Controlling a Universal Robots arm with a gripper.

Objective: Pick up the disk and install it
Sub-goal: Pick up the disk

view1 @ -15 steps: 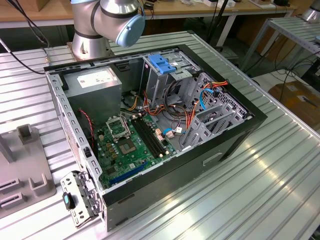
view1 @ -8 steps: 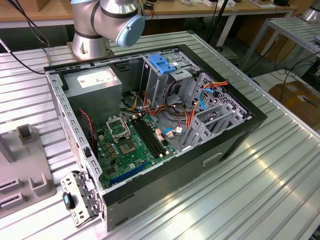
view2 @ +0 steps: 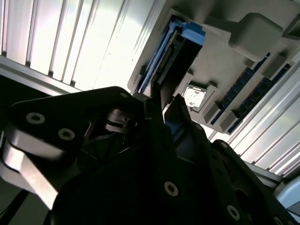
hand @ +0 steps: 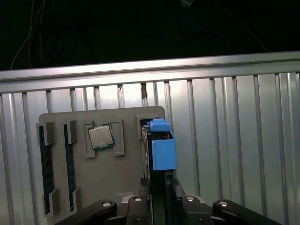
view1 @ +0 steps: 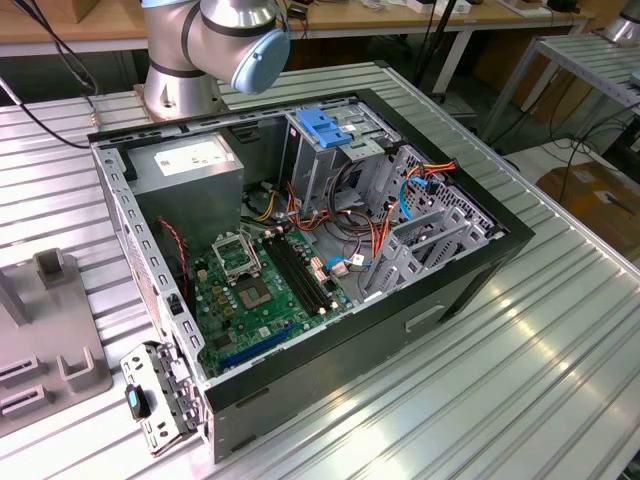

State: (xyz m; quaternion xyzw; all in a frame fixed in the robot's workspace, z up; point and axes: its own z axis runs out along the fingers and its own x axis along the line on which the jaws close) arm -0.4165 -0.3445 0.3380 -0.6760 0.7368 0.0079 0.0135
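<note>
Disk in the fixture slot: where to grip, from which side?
Likely best: pinch the disk across its broad flat faces at the exposed top edge, coming straight down. It stands on edge in the grey fixture slot, lower part walled in. The gripper hangs over it.

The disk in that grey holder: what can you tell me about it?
The disk stands on edge in a slot of the grey holder plate on the ribbed metal table. Edge-on it looks thin and dark, with blue plastic rails and a blue tab at one end. A processor chip sits in a pocket beside it. The claw is right at its edge.
</note>
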